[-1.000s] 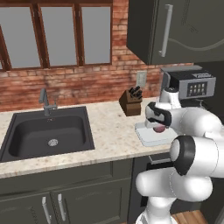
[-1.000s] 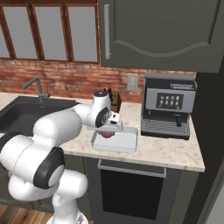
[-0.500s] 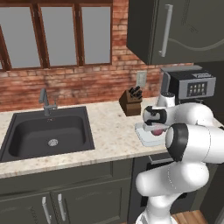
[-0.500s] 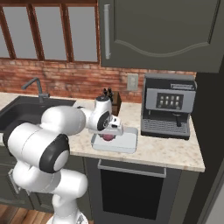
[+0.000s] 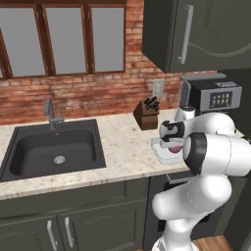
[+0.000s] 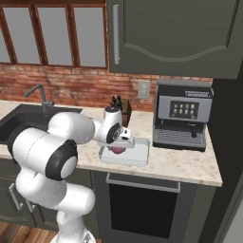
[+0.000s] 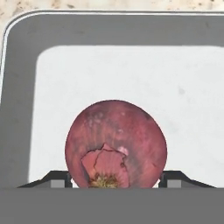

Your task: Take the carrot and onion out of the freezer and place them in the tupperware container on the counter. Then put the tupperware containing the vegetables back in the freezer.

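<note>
In the hand view the dark red-purple onion sits between the two finger tips of my gripper, which touch its sides, so the gripper is shut on it. Right below it lies the pale floor of the tupperware container. From the base, the gripper points down into the container on the beige counter, with the onion low inside it. Whether the onion rests on the floor I cannot tell. The carrot and the freezer are out of view.
A coffee machine stands just right of the container, and a knife block stands behind it. The black sink lies to the left. A dark wall cabinet hangs overhead.
The arm's elbow has swung round and its bulk has shifted. The hand stays over the container with the onion in it, a touch lower than before.
</note>
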